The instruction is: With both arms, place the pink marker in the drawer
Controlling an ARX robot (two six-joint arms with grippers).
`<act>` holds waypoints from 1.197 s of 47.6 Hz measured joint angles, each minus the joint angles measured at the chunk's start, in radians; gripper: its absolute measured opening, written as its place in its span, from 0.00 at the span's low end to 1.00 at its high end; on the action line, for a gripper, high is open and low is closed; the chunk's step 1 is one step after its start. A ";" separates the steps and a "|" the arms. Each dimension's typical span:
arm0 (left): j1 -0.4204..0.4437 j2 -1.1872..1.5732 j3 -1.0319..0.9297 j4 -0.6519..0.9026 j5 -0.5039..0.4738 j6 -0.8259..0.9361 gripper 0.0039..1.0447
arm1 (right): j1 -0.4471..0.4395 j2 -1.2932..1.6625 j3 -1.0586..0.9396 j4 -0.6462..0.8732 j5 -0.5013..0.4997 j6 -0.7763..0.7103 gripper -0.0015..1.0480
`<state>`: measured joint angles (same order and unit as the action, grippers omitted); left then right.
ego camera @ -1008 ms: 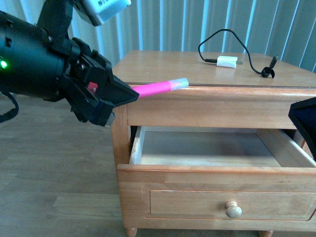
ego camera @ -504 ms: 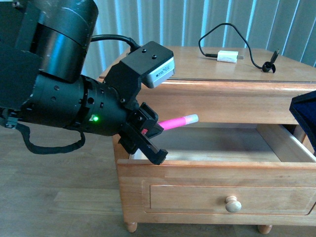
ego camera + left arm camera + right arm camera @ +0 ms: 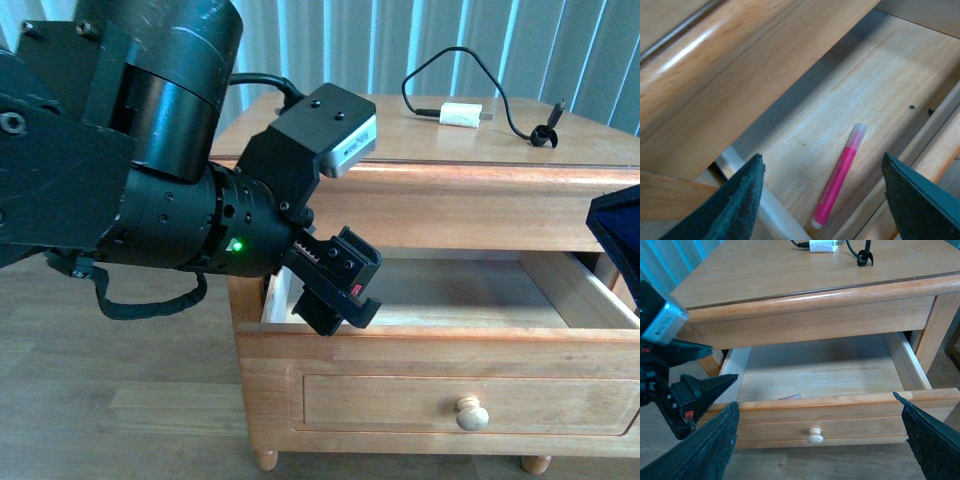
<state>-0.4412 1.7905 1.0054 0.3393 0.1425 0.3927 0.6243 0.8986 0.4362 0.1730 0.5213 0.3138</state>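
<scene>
The pink marker (image 3: 837,180) lies loose on the floor of the open drawer (image 3: 840,95), near its front left corner, with the clear cap pointing mostly toward the right. My left gripper (image 3: 822,160) hovers just above it, open and empty. In the front view the left gripper (image 3: 342,295) sits over the left end of the drawer (image 3: 450,345) and the marker is hidden. My right gripper (image 3: 816,402) is open and empty, held in front of the drawer front (image 3: 850,415), with its knob (image 3: 815,436) between the fingers. A pink sliver of the marker (image 3: 790,397) shows behind the front rim.
A white charger plug (image 3: 460,114) with a black cable (image 3: 520,130) lies at the back of the nightstand top (image 3: 330,130). The nightstand's top edge overhangs the drawer close above the left wrist. The right gripper's edge (image 3: 618,240) shows at far right.
My left arm swung down from beside the nightstand top to the drawer's left end. Its jaws held the marker before; now they are open and the marker lies in the drawer.
</scene>
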 joint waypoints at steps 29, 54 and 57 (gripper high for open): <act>0.209 -0.805 -0.507 0.009 -0.272 -0.286 0.95 | 0.000 0.000 0.000 0.000 0.000 0.000 0.92; 0.418 -1.384 -0.832 -0.237 -0.187 -0.481 0.95 | 0.000 0.000 0.000 0.000 0.000 0.000 0.92; 0.419 -1.384 -0.832 -0.237 -0.187 -0.484 0.95 | 0.000 0.000 0.000 0.000 0.000 0.000 0.92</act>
<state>-0.0223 0.4061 0.1730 0.1024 -0.0444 -0.0910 0.6243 0.8986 0.4362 0.1730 0.5213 0.3138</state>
